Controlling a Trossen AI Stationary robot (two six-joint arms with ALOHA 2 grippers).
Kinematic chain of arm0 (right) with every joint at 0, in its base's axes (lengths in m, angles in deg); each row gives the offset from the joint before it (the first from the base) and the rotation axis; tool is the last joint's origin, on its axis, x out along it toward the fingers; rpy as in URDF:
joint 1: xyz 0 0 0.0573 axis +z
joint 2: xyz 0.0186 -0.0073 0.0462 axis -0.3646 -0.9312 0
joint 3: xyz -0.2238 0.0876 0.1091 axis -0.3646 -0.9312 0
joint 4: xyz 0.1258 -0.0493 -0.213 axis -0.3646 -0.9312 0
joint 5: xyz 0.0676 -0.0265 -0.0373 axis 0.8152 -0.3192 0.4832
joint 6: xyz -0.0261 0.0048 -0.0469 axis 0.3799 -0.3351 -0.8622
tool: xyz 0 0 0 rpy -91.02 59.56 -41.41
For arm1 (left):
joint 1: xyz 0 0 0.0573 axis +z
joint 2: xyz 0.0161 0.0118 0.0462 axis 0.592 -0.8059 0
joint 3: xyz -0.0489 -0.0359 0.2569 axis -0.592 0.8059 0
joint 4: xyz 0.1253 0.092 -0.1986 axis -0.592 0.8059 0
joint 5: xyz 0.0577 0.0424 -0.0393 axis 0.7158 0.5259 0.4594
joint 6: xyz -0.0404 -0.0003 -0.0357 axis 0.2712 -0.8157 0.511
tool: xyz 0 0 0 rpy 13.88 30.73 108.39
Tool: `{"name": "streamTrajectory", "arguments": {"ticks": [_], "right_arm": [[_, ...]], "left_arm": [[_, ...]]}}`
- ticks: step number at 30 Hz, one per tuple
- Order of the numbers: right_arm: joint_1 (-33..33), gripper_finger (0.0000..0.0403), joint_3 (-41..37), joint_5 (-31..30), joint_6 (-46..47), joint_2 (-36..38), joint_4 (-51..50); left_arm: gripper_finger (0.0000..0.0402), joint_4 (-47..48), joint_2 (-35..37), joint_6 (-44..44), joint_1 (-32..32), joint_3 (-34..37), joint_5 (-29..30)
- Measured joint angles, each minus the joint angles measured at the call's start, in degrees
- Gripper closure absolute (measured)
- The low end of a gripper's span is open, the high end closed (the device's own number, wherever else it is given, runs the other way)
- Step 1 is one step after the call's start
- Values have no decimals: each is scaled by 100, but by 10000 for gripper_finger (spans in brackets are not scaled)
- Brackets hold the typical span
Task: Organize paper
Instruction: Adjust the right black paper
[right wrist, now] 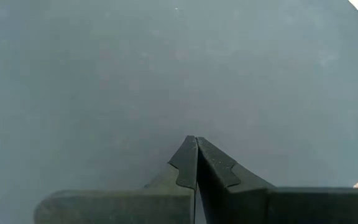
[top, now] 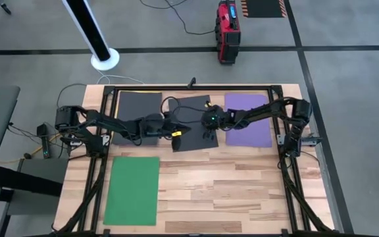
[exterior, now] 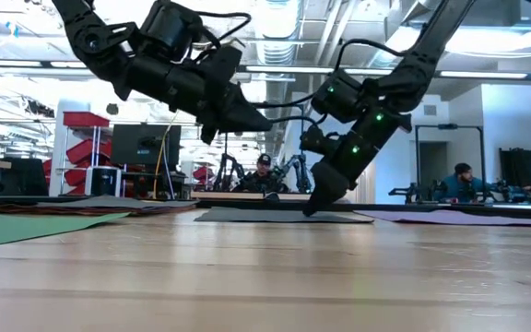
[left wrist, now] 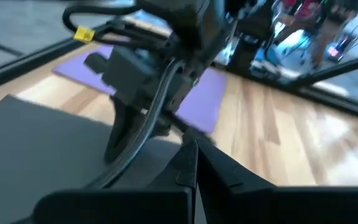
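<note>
Step in hand: by my reading, the middle dark grey sheet [top: 191, 124] is being pinned and squared up; the sheets are not yet gathered into one order.
Next move: likely a slide or a lift of that sheet. Thin paper lying flat gives little edge to grip, so a light press and drag looks safer than a pinch.
Green sheet [top: 132, 189]: nearest, lying flat and alone on the front left of the tabletop [top: 242, 191], well apart from the others.
Right gripper [right wrist: 196, 144]: fingers together, nothing between them, tip down on the middle dark grey sheet near its right edge.
Left gripper [left wrist: 194, 152]: fingers together, empty, held above the same sheet's left part and pointing at the right gripper, close to it.
Second dark grey sheet [top: 139, 113]: far left of the back row, partly under the left arm.
Purple sheet [top: 249, 122]: far right of the back row, flat, just beside the middle sheet.
Look of the paper: matte, plain-coloured, same size, uncreased as far as shows.
</note>
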Motion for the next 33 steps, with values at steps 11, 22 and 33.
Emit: {"name": "streamTrajectory", "arguments": {"ticks": [11, 22, 33], "right_arm": [[-168, 403, -2, 1, 554, -7, -67], [-168, 403, -4, -13, 756, -12, -82], [-235, 403, -11, -36, 809, -14, -98]], "left_arm": [[401, -1404, 0, 594, 4, 797, 84], [401, -1406, 0, 590, 4, 833, 113], [401, -1476, 0, 600, 149, 833, -86]]}}
